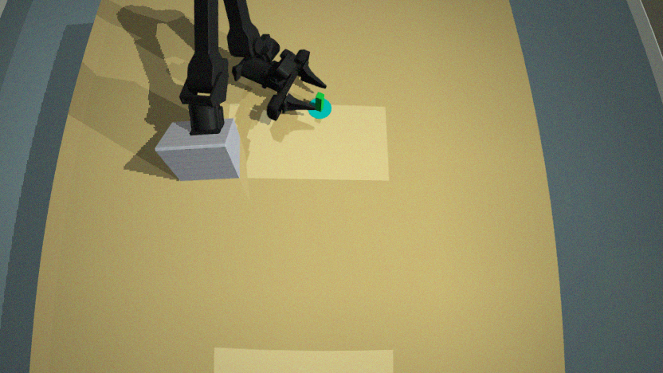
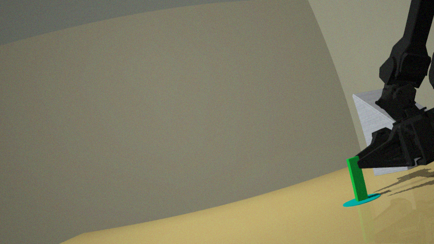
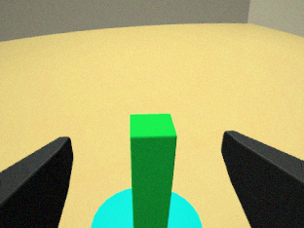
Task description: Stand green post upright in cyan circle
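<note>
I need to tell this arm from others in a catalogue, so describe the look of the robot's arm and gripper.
The arm is matte black, with long straight links and chunky, angular joints. The gripper is black too, with two wedge-shaped fingers tapering towards narrow tips. No cables or markings can be made out.

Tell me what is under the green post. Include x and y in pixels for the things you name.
Under the post (image 1: 319,102) (image 2: 359,180) (image 3: 152,180) is the cyan circle (image 1: 319,114) (image 2: 350,204) (image 3: 109,214), its rim showing around the foot. The patch directly beneath the foot is covered, so I cannot see it.
</note>
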Robot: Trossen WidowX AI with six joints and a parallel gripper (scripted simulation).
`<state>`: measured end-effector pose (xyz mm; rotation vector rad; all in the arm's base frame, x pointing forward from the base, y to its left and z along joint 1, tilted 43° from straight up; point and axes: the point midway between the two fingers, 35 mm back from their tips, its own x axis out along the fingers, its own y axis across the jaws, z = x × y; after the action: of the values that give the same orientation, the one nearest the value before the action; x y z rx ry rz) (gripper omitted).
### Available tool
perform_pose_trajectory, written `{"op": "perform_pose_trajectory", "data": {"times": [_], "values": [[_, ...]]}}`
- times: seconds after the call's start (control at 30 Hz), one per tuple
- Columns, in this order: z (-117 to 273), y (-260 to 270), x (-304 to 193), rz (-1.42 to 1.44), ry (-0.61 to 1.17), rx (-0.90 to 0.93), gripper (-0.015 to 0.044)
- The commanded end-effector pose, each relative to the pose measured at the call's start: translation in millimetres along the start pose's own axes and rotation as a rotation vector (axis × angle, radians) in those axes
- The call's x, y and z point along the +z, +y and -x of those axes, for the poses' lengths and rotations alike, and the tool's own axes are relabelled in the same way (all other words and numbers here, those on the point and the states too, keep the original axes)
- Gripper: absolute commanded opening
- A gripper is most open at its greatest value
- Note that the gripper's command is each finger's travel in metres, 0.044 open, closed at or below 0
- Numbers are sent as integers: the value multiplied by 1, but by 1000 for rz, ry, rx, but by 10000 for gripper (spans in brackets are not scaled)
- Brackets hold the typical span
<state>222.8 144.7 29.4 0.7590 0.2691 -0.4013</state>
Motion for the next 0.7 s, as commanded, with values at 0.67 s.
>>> {"op": "perform_pose_trajectory", "data": {"times": [0.67], "values": [[6,6,63,-13,-3,2,400]]}}
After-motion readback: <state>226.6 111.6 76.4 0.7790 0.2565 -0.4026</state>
